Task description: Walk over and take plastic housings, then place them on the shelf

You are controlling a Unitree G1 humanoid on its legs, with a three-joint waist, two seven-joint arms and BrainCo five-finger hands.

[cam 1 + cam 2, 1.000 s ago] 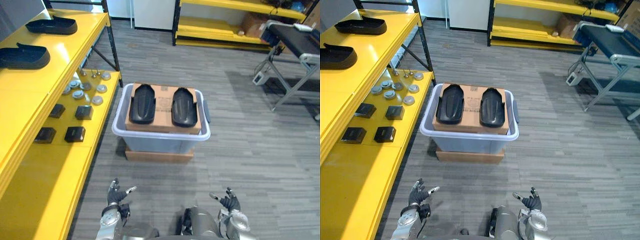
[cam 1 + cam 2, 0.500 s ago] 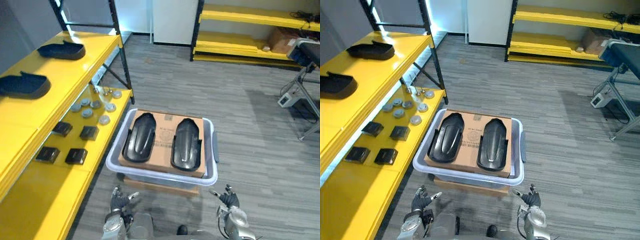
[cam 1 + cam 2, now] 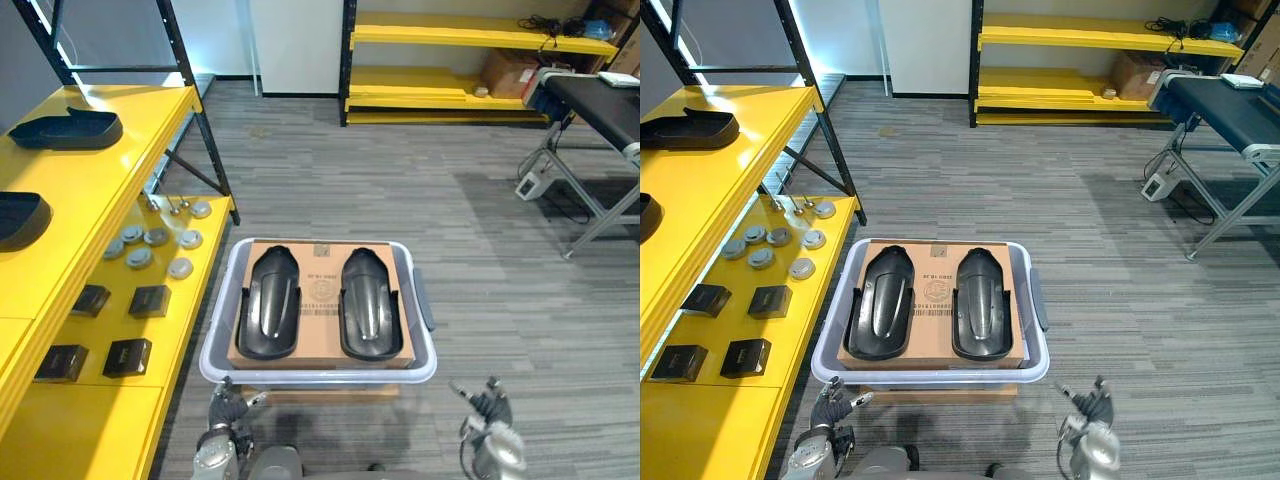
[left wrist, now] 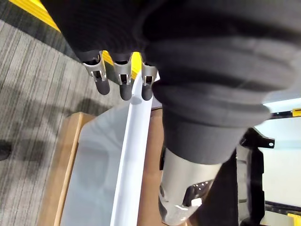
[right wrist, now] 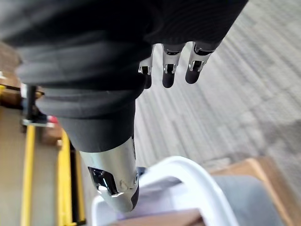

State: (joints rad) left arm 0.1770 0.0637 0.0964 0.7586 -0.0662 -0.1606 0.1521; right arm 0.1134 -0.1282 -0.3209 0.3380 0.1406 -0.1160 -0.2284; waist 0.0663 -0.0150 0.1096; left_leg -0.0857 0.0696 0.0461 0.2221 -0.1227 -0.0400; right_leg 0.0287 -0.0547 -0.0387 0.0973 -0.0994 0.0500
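2 black plastic housings lie side by side, apart, on a cardboard box inside 1 grey bin on the floor: the left housing and the right housing. The bin stands on a brown board just beside the yellow shelf. 2 more housings rest on the shelf's upper level, the far shelf housing and the near shelf housing, well apart. The lower level carries 7 round grey discs in a loose cluster and 4 small black boxes in 2 rows of 2. The left hand hangs just short of the bin's near left corner, fingers loosely spread and empty; its wrist view shows them above the bin's rim. The right hand hangs off the near right corner, fingers likewise relaxed, holding nothing.
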